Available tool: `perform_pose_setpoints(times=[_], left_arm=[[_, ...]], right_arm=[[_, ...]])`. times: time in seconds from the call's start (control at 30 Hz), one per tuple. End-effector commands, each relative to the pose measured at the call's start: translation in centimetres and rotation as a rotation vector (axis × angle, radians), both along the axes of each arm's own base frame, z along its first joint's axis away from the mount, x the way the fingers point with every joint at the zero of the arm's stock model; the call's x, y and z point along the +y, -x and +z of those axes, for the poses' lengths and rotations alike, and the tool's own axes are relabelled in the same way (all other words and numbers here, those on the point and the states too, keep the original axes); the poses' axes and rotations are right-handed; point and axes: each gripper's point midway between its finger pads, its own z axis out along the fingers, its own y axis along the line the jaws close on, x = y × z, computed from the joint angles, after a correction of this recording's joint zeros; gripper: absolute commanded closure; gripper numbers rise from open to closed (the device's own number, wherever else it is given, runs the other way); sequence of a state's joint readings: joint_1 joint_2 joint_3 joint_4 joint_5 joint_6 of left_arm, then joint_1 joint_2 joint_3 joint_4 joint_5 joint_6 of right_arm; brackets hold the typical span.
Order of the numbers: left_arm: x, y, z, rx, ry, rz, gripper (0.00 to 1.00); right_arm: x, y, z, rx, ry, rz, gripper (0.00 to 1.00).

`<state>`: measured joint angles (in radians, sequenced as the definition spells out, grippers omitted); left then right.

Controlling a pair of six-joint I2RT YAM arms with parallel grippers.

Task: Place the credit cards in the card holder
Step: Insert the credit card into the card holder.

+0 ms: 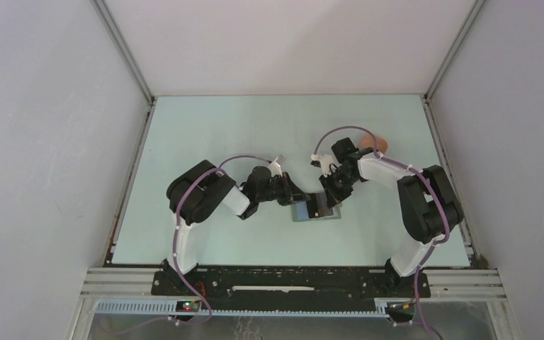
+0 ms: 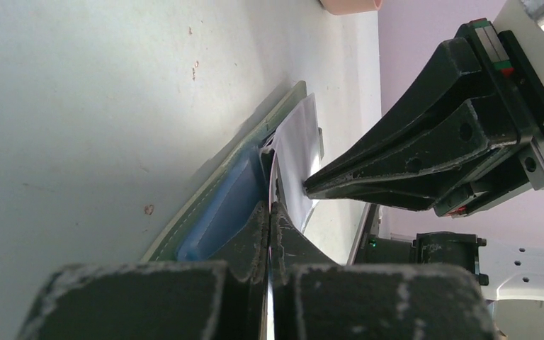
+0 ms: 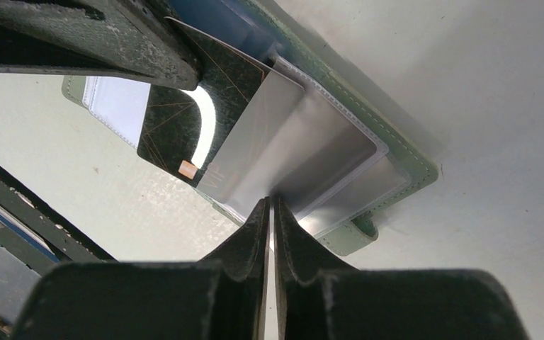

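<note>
Your left gripper (image 2: pixel 270 207) pinched tight on the black card (image 3: pixel 166 124); your right gripper (image 3: pixel 270 202) had closed on the open card holder (image 3: pixel 347 241).

No readable text, brand, number or sign in any view. Black card (image 3: pixel 173 117), upper left of the right wrist frame: only a white curved stripe, thin line pattern and a small copper square, nothing legible. Grey part of the same card (image 3: pixel 255 134): plain face. Card holder (image 3: pixel 411 166), right of centre in that frame: plain stitched edge, clear sleeves, nothing readable.
</note>
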<state>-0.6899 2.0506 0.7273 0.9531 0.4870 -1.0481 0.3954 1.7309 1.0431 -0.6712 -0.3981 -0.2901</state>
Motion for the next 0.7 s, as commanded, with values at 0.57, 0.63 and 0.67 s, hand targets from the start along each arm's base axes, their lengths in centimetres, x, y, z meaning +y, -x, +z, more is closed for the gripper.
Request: perform_pose_setpoints(times=[0.57, 0.63, 0.67], left_arm=[[-1.5, -0.3, -0.2, 0.034, 0.015, -0.038, 0.80], [-1.5, -0.3, -0.4, 0.039, 0.014, -0.039, 0.79], [-1.5, -0.3, -0.5, 0.041, 0.013, -0.038, 0.78]], right_arm=[[7.4, 2.2, 6.2, -0.351, -0.129, 0.520, 0.67], [8.6, 2.3, 6.2, -0.452, -0.092, 0.610, 0.71], [9.1, 2.0, 6.1, -0.496, -0.069, 0.640, 0.75]])
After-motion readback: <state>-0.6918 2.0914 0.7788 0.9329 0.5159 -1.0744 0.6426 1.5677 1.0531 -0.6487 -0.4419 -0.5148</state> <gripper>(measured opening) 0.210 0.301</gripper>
